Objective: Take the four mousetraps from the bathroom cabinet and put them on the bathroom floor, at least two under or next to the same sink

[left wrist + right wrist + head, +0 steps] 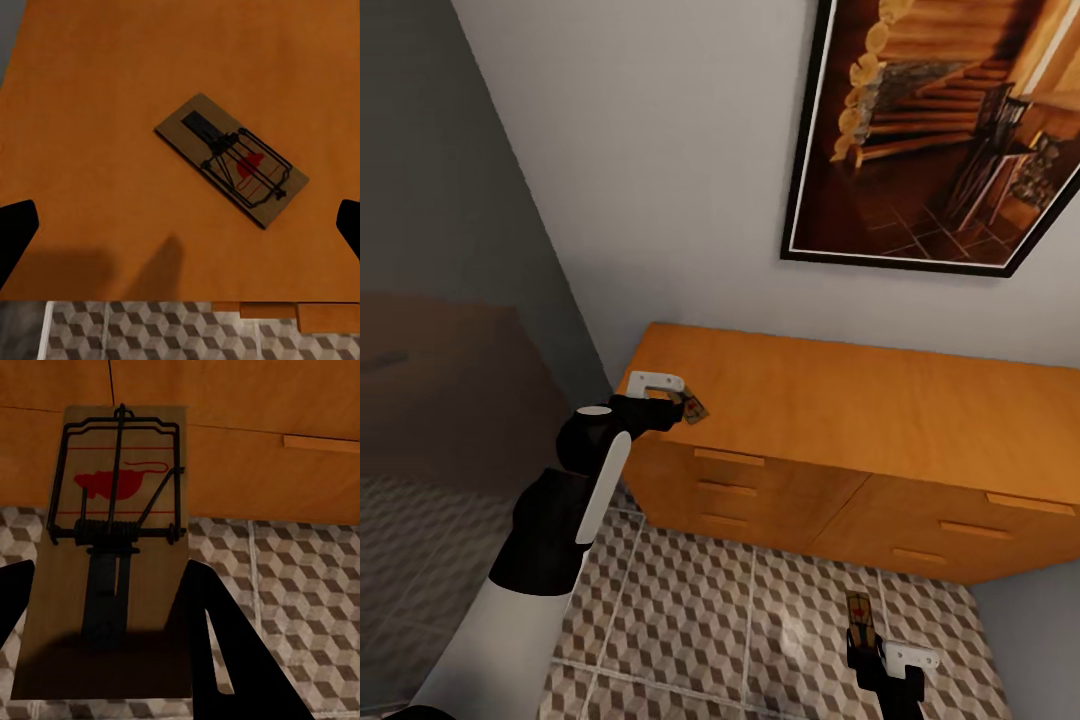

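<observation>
The orange-brown cabinet (840, 400) stands against the white wall with its drawers closed. One mousetrap (232, 160) lies flat on the cabinet top near its left front corner (694, 408). My left gripper (665, 405) hovers over it, open, with the fingertips (15, 232) spread wide on either side and nothing between them. My right gripper (865, 645) is high over the cube-patterned bathroom floor (700, 620), in front of the cabinet. It is shut on a second mousetrap (112, 532), whose wire and red mark face up (859, 612). The bathroom sink is out of view.
A large framed picture (940, 130) hangs on the wall above the cabinet. A grey wall (450, 180) with a dim brown panel (440, 390) closes the left side. Another grey wall (1035, 640) meets the cabinet's right end.
</observation>
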Robot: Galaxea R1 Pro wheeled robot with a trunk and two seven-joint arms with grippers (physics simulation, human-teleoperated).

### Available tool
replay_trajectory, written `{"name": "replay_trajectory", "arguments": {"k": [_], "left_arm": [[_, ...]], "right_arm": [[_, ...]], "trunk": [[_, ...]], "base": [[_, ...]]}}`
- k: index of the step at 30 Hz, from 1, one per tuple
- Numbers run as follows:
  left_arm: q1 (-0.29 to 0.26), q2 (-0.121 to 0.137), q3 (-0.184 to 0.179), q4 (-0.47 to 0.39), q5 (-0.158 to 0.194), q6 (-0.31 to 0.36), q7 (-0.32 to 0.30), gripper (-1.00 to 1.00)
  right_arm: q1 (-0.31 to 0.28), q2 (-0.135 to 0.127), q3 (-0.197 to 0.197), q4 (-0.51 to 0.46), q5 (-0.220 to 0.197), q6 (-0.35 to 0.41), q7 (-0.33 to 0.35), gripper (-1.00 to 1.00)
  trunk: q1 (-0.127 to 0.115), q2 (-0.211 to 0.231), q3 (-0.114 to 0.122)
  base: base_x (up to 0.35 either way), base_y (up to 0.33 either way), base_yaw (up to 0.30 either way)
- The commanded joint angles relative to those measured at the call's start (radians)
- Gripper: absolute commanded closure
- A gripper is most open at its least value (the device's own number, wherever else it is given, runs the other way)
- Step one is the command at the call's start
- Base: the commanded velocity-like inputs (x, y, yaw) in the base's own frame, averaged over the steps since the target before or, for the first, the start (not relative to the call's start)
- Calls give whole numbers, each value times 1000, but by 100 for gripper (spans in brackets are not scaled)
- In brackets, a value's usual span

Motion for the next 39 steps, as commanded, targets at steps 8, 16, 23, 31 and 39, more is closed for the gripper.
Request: {"name": "replay_trajectory", "arguments": {"k": [8,16,23,31,39], "left_arm": [[-1,0,-2,-1,10,4,10,-100],[-1,0,-3,-1,10,4,10,-100],[-1,0,-3,-1,10,4,11,-100],[-1,0,-3,-1,10,4,12,-100],[-1,0,-2,-1,9,4,12,-100]], "right_arm": [[-1,0,-6,1,3,-3,-2,100],[-1,1,-6,1,3,-3,-2,100],[-1,1,-6,1,3,-3,-2,100],[-1,2,-6,1,3,-3,-2,100],[-1,6,-6,1,3,-3,-2,100]], "trunk": [[1,-2,-2],[1,-2,-2],[1,-2,-2],[1,-2,-2],[1,-2,-2]], "base": [[0,0,7],[0,0,0],[0,-5,0],[31,-209,0],[88,-258,0]]}}
